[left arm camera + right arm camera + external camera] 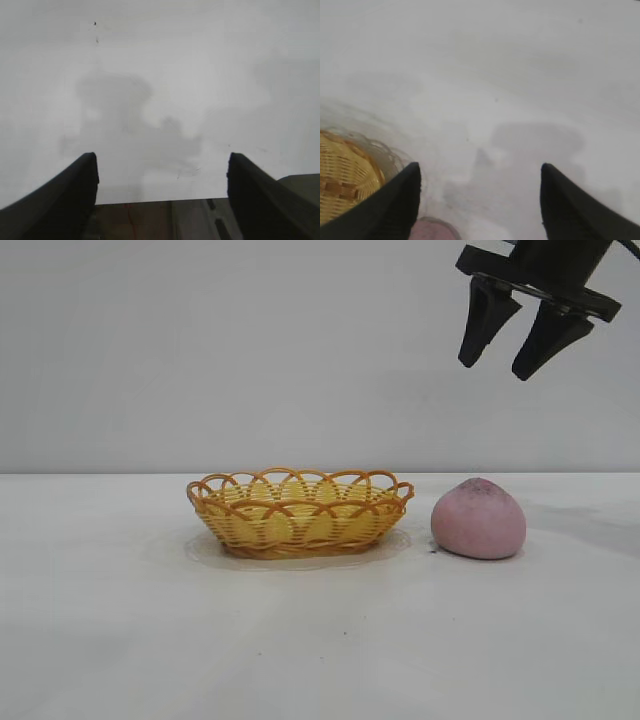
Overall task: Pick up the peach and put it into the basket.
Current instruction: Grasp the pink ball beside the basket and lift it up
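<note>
The dusty pink peach [479,519] rests on the white table just right of the yellow-orange wicker basket [299,510]; the two stand a little apart. High above the peach hangs my right gripper [495,366], open, with nothing between its black fingers. In the right wrist view that gripper [479,170] looks down at bare table, with an edge of the basket [345,177] and a sliver of the peach [434,231] beside one finger. The left gripper [162,160] appears only in its own wrist view, open and empty over the table's edge.
The white table [150,640] stretches bare in front of and to the left of the basket. A plain grey wall [200,350] stands behind. Past the table edge in the left wrist view lies a brown floor [150,220].
</note>
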Tool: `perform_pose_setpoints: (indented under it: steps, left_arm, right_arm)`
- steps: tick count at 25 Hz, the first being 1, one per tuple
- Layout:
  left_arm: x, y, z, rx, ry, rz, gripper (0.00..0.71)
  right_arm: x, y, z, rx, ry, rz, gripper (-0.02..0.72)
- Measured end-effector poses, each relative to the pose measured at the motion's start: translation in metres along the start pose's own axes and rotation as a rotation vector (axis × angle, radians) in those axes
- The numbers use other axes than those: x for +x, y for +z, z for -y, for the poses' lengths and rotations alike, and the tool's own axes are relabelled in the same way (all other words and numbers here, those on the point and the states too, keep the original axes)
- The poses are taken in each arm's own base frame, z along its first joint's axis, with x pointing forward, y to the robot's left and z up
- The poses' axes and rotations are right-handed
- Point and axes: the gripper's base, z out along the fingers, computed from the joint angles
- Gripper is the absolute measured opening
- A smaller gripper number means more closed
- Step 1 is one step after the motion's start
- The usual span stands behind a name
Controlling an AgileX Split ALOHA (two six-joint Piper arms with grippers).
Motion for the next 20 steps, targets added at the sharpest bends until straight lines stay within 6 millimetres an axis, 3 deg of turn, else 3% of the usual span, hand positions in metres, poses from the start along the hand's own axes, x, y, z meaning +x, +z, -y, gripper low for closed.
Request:
perform_pose_setpoints:
  steps: [9,20]
  left_arm:
    - [0.073,-0.01,0.009,-0.008,0.003,0.201,0.519]
    - [0.127,-0.043,0.016,-0.041,0.021,0.592,0.519]
  right_arm:
    - [0.0,0.0,0.0,0.004,-0.005,-0.002,0.465]
    - [0.002,0.0,0.003,0.028,-0.032,-0.022,0.465]
